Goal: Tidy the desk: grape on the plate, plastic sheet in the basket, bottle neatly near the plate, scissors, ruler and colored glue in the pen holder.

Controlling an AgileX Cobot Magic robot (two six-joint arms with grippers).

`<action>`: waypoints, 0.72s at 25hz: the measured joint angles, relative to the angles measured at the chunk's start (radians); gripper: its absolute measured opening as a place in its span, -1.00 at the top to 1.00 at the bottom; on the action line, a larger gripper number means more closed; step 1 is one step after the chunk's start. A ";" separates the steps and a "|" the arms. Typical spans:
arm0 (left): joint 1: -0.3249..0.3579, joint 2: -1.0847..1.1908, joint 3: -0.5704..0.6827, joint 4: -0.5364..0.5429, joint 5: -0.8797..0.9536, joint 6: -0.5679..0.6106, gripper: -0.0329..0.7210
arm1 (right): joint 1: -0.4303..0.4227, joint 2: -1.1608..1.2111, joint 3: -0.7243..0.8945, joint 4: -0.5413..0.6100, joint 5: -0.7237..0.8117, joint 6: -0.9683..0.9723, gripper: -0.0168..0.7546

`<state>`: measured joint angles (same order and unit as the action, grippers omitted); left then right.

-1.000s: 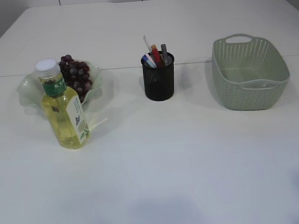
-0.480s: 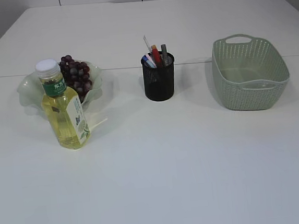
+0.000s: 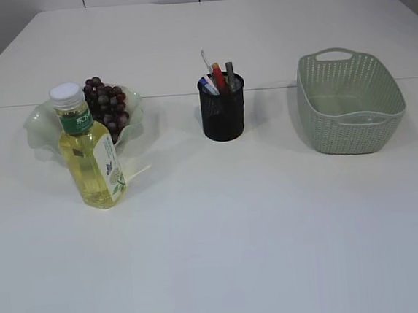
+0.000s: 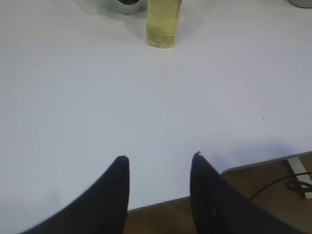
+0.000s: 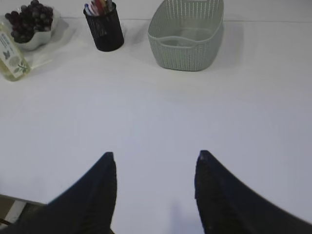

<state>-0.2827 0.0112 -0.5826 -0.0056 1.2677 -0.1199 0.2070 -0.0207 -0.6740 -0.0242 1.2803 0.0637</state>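
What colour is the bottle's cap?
White; the bottle's cap shows best in the exterior view.

A plain white table (image 3: 230, 228) carried everything. Toward its far left stood a pale green wavy-rimmed plate (image 3: 39, 121), and just in front of it, upright on the tabletop, a bottle (image 3: 88, 154) of yellow liquid with a white cap. Near the middle of the far side stood a black mesh pen holder (image 3: 223, 113). Well apart to the right sat a pale green woven basket (image 3: 349, 104). A seam ran across the tabletop behind them.
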 joint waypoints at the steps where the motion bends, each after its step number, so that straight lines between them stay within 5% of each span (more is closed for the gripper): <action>1: 0.000 0.000 0.007 0.000 -0.013 0.000 0.10 | 0.000 0.000 0.016 -0.010 0.000 -0.008 -0.12; 14: 0.000 0.000 0.056 -0.011 -0.157 0.000 0.08 | 0.000 0.000 0.147 -0.031 -0.071 -0.064 -0.12; 18: 0.000 0.000 0.056 -0.011 -0.158 0.000 -0.10 | 0.000 0.000 0.174 -0.031 -0.116 -0.071 -0.12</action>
<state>-0.2827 0.0112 -0.5266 -0.0164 1.1093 -0.1199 0.2070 -0.0207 -0.5004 -0.0556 1.1643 -0.0072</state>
